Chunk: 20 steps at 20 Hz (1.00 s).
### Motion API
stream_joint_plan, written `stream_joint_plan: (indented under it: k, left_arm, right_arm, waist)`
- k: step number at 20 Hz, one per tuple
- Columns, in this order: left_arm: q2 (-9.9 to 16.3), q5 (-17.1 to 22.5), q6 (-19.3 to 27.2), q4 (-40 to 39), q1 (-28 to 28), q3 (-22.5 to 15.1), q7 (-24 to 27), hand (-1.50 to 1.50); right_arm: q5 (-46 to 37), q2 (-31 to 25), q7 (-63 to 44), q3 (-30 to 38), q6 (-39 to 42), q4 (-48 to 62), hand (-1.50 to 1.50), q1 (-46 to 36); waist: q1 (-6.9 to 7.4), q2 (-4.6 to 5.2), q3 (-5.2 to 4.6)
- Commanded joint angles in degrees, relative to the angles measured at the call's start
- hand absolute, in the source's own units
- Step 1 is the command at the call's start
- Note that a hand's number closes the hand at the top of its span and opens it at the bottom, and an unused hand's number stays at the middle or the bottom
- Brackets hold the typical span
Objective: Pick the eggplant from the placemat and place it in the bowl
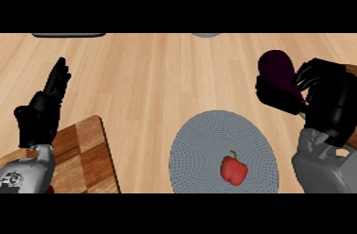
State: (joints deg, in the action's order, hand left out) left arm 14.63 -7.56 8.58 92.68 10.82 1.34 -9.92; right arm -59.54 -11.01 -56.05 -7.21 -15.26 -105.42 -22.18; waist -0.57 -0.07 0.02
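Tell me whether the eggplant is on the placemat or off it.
Off it. The eggplant is held in the right hand, up and right of the grey placemat, where only a red pepper lies.

The wooden counter bears a grey placemat and a checkered cutting board.

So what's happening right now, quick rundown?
Right hand shut on dark purple eggplant, lifted off round grey placemat. Left hand open, resting. Bowl partly in sight. Red bell pepper on placemat.
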Motion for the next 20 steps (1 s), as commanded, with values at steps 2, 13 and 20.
stream_joint_plan:
  k: [2,13,20]
  left_arm:
    - [0.62,0.74,-1.55,0.18,0.32,0.85,-0.38,0.00]
    - [0.42,1.17,-2.41,0.55,2.38,1.85,-0.99,0.00]
    - [-2.10,-1.02,-1.61,-1.18,2.59,-0.06,-0.46,0.00]
  right_arm:
    - [9.74,-6.10,9.58,11.63,-5.52,-0.32,1.50,5.68]
    - [10.31,-19.11,25.77,23.77,-8.58,24.75,1.50,7.74]
    - [13.07,-21.24,38.80,28.25,-17.16,50.62,1.50,-1.30]
  waist:
    - [0.09,0.11,0.05]
    - [0.70,0.27,0.05]
    - [1.49,0.45,0.08]
